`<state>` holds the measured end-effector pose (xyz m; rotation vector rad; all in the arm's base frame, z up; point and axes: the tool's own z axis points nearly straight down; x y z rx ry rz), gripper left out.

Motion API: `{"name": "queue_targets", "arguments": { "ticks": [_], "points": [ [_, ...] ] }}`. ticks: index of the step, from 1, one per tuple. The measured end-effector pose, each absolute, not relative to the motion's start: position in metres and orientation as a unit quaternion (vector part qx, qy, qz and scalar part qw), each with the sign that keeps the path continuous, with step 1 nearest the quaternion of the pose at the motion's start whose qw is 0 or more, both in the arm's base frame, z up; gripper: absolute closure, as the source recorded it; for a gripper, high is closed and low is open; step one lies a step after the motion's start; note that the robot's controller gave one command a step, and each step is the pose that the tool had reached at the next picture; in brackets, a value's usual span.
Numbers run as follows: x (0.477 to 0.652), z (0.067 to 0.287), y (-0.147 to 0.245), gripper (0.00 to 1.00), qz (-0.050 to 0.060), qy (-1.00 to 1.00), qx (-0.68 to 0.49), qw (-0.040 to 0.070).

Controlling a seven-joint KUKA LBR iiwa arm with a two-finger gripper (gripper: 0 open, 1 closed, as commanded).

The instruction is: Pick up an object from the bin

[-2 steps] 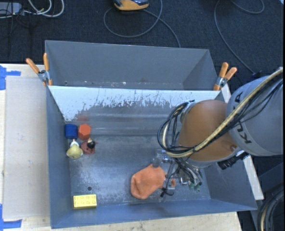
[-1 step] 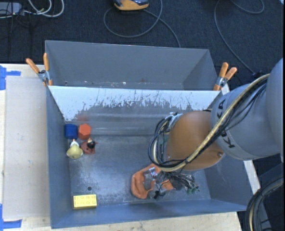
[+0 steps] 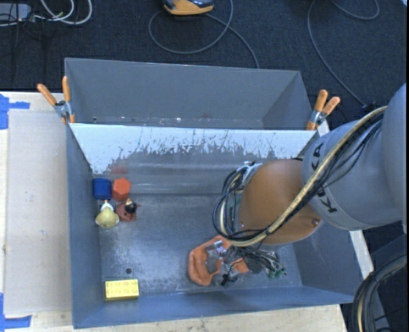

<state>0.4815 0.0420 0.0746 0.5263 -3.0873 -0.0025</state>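
Note:
My gripper is low in the bin's near right part, under the arm's orange cover. It sits right against the right side of a floppy orange thing that lies crumpled on the floor near the front wall. Whether the gripper holds that thing is hidden by the gripper's own body. A small green thing peeks out just right of the gripper.
At the bin's left side a blue cube, an orange block, a pale yellow pear-shaped thing and a small red-orange thing lie clustered. A flat yellow block lies in the near left corner. The arm with its cables covers the right side.

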Motion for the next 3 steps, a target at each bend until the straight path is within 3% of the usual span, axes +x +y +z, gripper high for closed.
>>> {"name": "queue_targets", "arguments": {
  "ticks": [1, 2, 3],
  "points": [
    [0.475, 0.120, 0.036, 1.00, -0.001, -0.985, 0.173, 0.009],
    [0.482, 0.185, 0.028, 1.00, -0.001, -0.987, 0.163, 0.007],
    [0.487, 0.230, 0.044, 1.00, -0.002, -0.982, 0.186, 0.009]
  ]
}}
